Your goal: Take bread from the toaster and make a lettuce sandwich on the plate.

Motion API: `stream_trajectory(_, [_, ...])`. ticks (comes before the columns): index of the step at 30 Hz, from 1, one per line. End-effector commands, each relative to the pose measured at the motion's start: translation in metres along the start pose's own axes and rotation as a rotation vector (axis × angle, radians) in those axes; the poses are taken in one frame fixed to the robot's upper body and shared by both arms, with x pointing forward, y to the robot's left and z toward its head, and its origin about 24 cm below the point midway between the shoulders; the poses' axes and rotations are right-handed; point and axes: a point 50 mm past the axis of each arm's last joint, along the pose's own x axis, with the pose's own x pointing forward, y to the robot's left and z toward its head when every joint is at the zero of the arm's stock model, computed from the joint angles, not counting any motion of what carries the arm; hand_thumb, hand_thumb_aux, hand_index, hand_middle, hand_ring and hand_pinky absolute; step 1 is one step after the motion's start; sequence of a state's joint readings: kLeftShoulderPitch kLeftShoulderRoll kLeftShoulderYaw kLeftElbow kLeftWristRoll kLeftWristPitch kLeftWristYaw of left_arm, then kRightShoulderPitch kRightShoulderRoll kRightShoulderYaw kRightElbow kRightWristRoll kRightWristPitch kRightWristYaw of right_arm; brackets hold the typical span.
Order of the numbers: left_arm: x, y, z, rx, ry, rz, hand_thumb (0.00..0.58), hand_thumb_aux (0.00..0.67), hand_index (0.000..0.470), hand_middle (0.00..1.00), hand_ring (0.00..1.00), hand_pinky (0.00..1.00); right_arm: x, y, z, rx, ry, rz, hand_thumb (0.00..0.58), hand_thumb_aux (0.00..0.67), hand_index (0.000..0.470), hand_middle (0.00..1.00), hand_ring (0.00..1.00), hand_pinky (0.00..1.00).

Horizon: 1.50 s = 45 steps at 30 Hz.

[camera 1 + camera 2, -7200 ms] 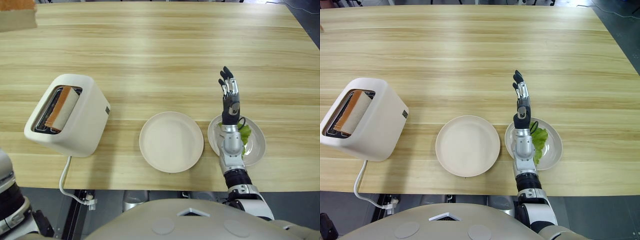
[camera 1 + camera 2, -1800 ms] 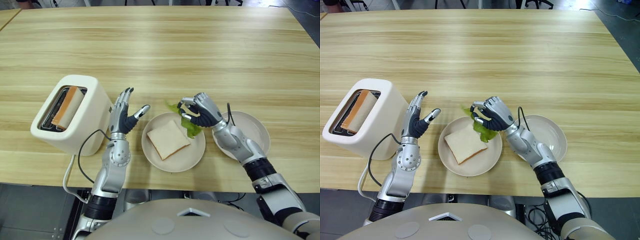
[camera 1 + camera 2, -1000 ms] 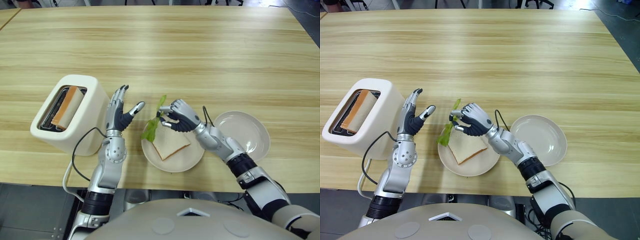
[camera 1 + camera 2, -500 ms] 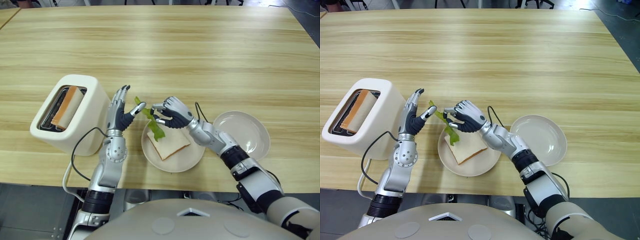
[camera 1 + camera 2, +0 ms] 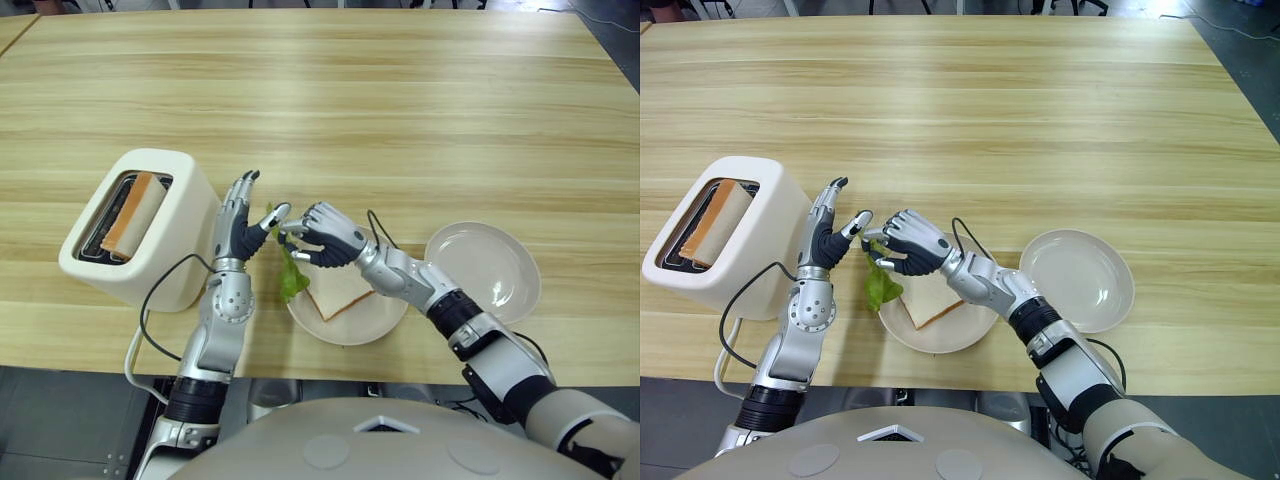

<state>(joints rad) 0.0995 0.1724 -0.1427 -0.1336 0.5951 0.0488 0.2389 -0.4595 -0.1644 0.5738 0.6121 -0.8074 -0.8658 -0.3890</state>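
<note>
The fingers [image 5: 316, 222] of the right hand [image 5: 324, 237] are curled in and pinching the top of the lettuce [image 5: 291, 277], which hangs limp and crinkled just below and to the left of them. Its lower end dangles over the near-left rim of the plate [image 5: 348, 336] and is not yet laid on anything. Directly below and slightly right of those fingers, one bread slice [image 5: 341, 290] lies flat on the plate, pale and square-cut, so the first slice looks done and the lettuce step is in hand. The leaf seems to sit off to the side of the bread, so it would need to come back over the slice before being let go. What is left, by my reading, is placing the leaf and then topping it. The second slice [image 5: 128, 212], brown along its crust, stands in the slot of the toaster [image 5: 165, 262], well to the left of the fingers. Between toaster and lettuce, the left hand [image 5: 238, 228] stands upright with its fingers spread and nothing in them, its thumb tip close beside the pinch; whether it touches the leaf I cannot tell. To the right of the fingers, a side plate [image 5: 492, 310] rests on the counter [image 5: 400, 100].
</note>
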Motion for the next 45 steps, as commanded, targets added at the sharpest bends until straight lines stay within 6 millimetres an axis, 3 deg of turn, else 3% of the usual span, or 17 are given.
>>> stream_trajectory(1, [-0.001,-0.002,-0.005,-0.004,0.020,-0.005,0.000,0.000,0.000,0.00,0.00,0.00,0.001,0.001,0.002,0.022,-0.005,0.005,0.580,0.670,0.460,1.00,1.00,1.00])
stream_trajectory(13, [-0.003,-0.005,-0.008,-0.006,0.031,-0.013,0.000,0.000,0.000,0.00,0.00,0.00,-0.002,0.004,0.009,0.041,-0.013,0.015,0.580,0.670,0.460,1.00,1.00,1.00])
stream_trajectory(22, [-0.001,-0.008,-0.010,-0.006,0.027,-0.027,0.000,0.000,0.000,0.00,0.00,0.00,0.007,0.006,0.018,0.058,-0.051,0.001,0.580,0.670,0.460,1.00,1.00,1.00])
stream_trajectory(34, [0.000,-0.008,-0.011,-0.008,0.031,-0.030,0.000,0.000,0.000,0.00,0.00,0.00,-0.021,0.010,-0.026,0.062,0.183,0.047,0.580,0.670,0.460,1.00,1.00,1.00])
stream_trajectory(45, [0.001,-0.008,-0.013,-0.007,0.030,-0.035,0.000,0.000,0.000,0.00,0.00,0.00,-0.048,-0.007,-0.058,0.097,0.384,0.030,0.580,0.670,0.460,1.00,1.00,1.00])
